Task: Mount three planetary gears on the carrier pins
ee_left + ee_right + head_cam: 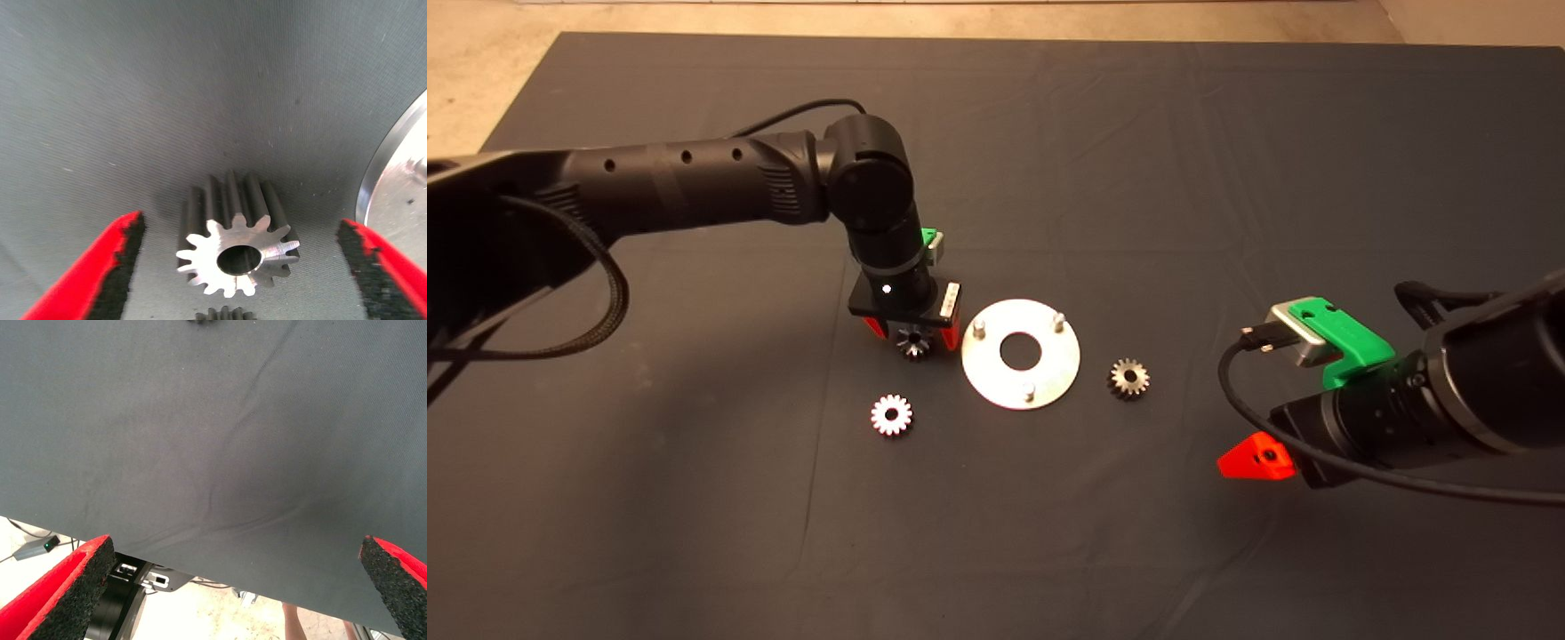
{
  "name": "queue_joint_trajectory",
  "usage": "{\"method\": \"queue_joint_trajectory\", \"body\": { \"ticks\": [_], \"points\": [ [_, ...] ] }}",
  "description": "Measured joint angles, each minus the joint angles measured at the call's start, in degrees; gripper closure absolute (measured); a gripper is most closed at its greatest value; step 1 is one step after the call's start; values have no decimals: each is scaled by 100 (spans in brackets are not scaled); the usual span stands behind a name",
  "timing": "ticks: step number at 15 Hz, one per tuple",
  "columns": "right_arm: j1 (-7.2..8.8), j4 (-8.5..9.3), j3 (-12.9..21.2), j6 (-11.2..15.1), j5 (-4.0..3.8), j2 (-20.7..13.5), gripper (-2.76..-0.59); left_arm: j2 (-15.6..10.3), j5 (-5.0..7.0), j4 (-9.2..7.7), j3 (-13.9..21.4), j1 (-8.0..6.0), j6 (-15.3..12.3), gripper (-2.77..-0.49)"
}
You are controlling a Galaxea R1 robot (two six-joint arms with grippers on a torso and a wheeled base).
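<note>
A flat round silver disc (996, 378) lies mid-mat with three carrier pins (978, 329) standing bare. My left gripper (914, 333) is low over the mat just left of the disc. It is open, with one planetary gear (914, 345) lying between its fingers, apart from both pads. In the left wrist view this gear (233, 243) lies flat between the fingers (100, 273), with the disc's rim (393, 180) beside it. A second gear (891, 415) lies nearer the front, a third (1128, 379) right of the disc. My right gripper (1256, 427) waits open at the lower right.
The dark mat (1138, 160) has bare room around the parts and light creases (233, 447). The right wrist view looks past the mat's front edge at the floor, where a small grey box (37, 547) and a dark base (127, 587) stand.
</note>
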Motion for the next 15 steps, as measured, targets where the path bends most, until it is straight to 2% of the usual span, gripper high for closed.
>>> {"method": "queue_joint_trajectory", "body": {
  "ticks": [3,5,8,9,12,13,15],
  "points": [
    [0,0,0,-1,0,0,-275,-2,5,2,68,27,18,-193],
    [0,0,0,-2,2,0,-275,-2,2,2,82,27,18,-179],
    [0,0,0,-2,2,0,-275,-2,2,2,91,27,71,-177],
    [0,0,0,-2,2,0,-275,-9,2,2,91,27,121,-166],
    [0,0,0,-2,2,0,-275,-16,2,2,88,27,178,-163],
    [0,0,0,-2,2,0,-275,-13,2,2,85,27,217,-153],
    [0,0,0,-2,2,0,-275,-13,2,2,85,27,236,-151]
  ]
}}
